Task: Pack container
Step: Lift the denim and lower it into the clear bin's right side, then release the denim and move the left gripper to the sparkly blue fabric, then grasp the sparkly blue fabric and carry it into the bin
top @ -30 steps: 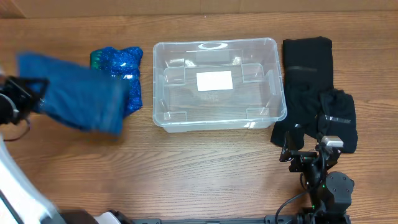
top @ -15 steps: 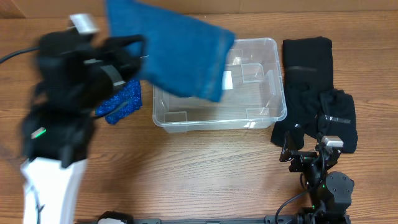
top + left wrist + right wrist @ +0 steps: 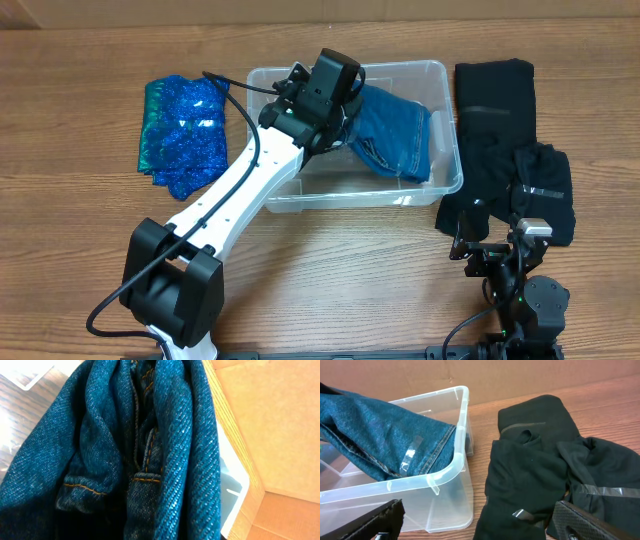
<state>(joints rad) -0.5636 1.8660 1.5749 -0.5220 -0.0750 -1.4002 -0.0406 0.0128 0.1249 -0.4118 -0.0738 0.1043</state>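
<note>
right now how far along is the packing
Done: nothing released that I can see. In hand: the jeans sit mostly inside the container, bunched against the left gripper. Left: the blue sequined fabric on the table left of it and the black clothes on its right, by the open right gripper.

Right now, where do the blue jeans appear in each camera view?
Overhead: jeans in the right half of the container.
Left wrist: jeans fill the middle and lower left.
Right wrist: jeans upper left, inside the container.
Shared landmark: the clear container rim.
</note>
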